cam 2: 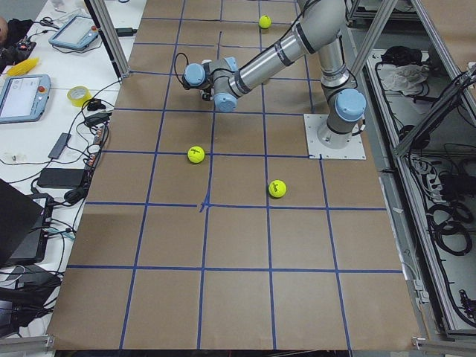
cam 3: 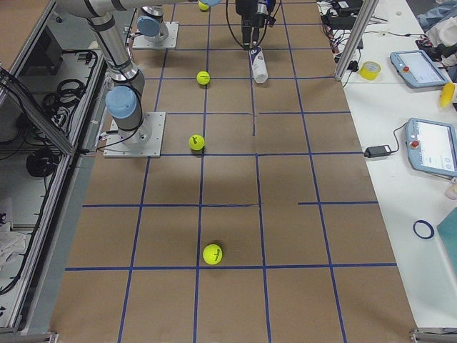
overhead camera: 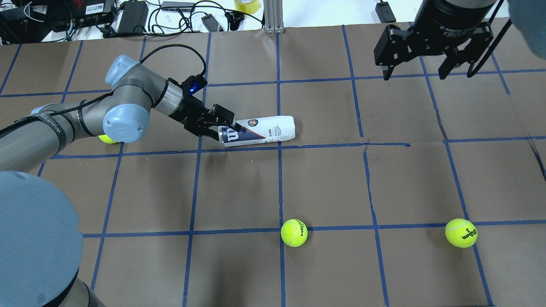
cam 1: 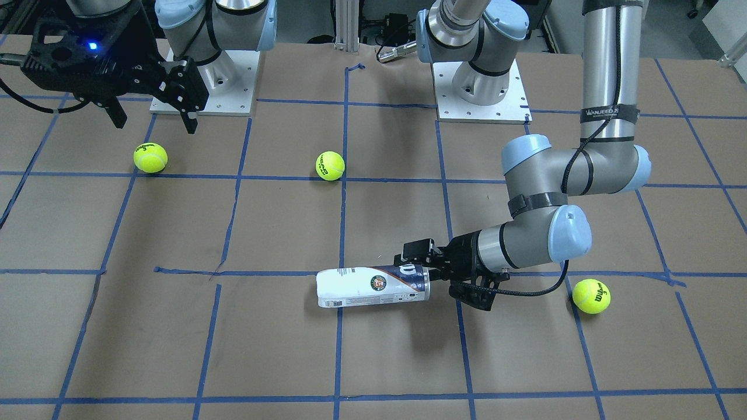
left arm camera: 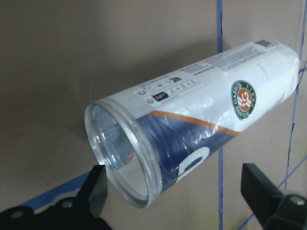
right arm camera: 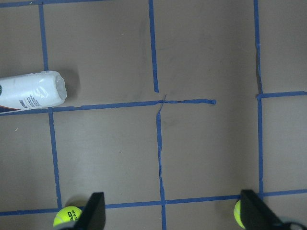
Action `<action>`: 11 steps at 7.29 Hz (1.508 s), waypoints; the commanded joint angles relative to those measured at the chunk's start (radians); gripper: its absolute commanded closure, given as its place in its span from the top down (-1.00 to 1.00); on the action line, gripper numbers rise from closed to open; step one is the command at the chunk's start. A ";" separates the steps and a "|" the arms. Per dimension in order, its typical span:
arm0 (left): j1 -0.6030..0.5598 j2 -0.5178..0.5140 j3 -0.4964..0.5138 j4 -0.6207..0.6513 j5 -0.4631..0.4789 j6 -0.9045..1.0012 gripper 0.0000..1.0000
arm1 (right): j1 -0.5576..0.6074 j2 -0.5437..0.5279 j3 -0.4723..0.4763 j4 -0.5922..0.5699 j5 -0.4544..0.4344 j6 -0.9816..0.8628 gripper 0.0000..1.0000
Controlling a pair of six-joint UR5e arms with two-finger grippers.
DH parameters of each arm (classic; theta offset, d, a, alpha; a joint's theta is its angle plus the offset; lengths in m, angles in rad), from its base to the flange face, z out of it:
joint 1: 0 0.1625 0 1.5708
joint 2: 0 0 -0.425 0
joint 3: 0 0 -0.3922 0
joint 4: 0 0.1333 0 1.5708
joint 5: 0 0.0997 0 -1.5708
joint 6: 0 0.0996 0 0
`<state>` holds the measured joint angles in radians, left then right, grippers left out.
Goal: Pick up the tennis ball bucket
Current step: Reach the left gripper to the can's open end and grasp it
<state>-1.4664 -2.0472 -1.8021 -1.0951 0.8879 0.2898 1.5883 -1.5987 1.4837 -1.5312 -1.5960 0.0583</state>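
— Front-facing camera first. Any sign of the slim clear plastic tennis ball bucket (cam 1: 373, 287) with the white-and-dark-blue label?
— Lying on its side on the brown paper-covered table (cam 1: 175, 338), metal-rimmed end right at the fingertips of the black two-finger left gripper (cam 1: 429, 269). Stretching straight away from that gripper.
— And from overhead?
— Left gripper (overhead camera: 218, 125) spread, one finger on each side of the rimmed end. Black right gripper (overhead camera: 414, 70) spread as well, holding nothing, well apart from the bucket (overhead camera: 260, 130).
— Side cameras?
— Too small there to judge either gripper.
— Left wrist camera?
— Looking at the clear rimmed end of the bucket (left arm camera: 206, 110), set between the two parted fingertips (left arm camera: 96, 191). No telling whether touching.
— Right wrist camera?
— Fingers parted again. Closed white end of the bucket (right arm camera: 33, 91) far ahead and off to one side. Two yellow-green tennis balls (right arm camera: 67, 216), one showing beside each fingertip.
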 commanded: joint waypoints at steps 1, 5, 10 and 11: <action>-0.005 -0.004 0.003 0.003 -0.014 -0.051 0.01 | -0.001 -0.001 0.006 0.000 0.010 -0.041 0.99; -0.009 0.018 0.018 0.011 0.002 -0.185 -1.00 | -0.001 -0.006 0.024 -0.013 0.010 -0.040 1.00; -0.109 0.087 0.300 -0.102 0.332 -0.413 -1.00 | -0.001 -0.009 0.024 -0.010 -0.002 -0.041 1.00; -0.124 0.093 0.352 -0.133 0.423 -0.408 -1.00 | -0.001 -0.007 0.026 -0.009 -0.002 -0.041 1.00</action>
<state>-1.5694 -1.9645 -1.5186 -1.1806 1.1939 -0.1196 1.5877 -1.6067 1.5083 -1.5418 -1.5959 0.0171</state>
